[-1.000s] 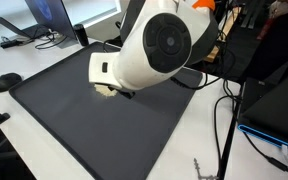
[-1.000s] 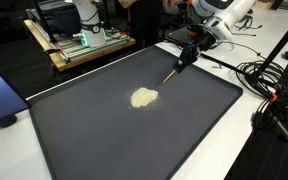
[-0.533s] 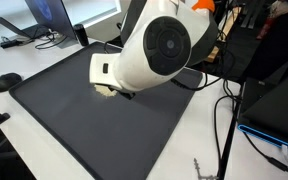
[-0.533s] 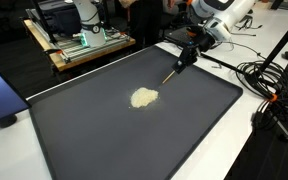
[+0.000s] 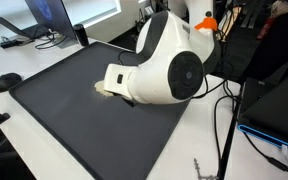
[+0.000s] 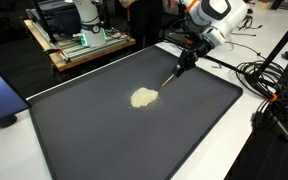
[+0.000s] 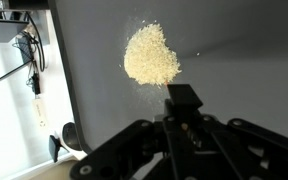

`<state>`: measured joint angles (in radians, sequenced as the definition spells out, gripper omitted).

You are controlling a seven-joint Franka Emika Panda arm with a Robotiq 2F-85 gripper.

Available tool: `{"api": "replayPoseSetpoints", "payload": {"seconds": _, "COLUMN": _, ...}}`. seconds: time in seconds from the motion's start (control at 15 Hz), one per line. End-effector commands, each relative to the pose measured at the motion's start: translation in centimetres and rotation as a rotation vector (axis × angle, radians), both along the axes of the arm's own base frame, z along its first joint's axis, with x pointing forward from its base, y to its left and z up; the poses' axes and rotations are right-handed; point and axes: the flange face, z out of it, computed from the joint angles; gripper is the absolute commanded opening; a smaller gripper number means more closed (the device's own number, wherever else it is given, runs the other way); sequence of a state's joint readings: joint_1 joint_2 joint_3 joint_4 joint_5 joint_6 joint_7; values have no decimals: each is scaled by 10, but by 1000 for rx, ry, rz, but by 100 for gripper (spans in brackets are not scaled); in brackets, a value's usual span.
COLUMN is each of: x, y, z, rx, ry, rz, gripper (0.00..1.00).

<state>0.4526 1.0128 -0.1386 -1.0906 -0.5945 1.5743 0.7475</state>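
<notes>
At centre in an exterior view, the arm's white joint [image 5: 169,70] hid most of the grain pile [image 5: 103,88]. Upper right in an exterior view, the gripper [image 6: 187,57] holding the stick [image 6: 174,72] was too small for its jaws to be made out.

The Panda arm [image 6: 216,12] reaches forward in an exterior view, its white links folding down at the wrist [image 6: 206,33]. The dark Robotiq gripper [image 6: 188,57] hangs low, tilted at a slant, with its jaws closed on the stick. In an exterior view a large round white joint [image 5: 170,72] of the arm fills the foreground. In the wrist view the fingers [image 7: 182,98] come in from the bottom edge, gripping the stick between them.
</notes>
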Motion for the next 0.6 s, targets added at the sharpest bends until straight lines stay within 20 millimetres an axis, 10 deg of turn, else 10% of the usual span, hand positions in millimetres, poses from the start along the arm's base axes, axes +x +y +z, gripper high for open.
{"api": "replayPoseSetpoints", "payload": {"seconds": 0.0, "x": 6, "y": 2, "z": -12, "rx": -77, "ry": -63, "rz": 21, "gripper": 3}}
{"api": "replayPoseSetpoints", "payload": {"seconds": 0.53, "x": 17, "y": -21, "z": 5, "rx": 65, "ry": -28, "rz": 48, "gripper": 3}}
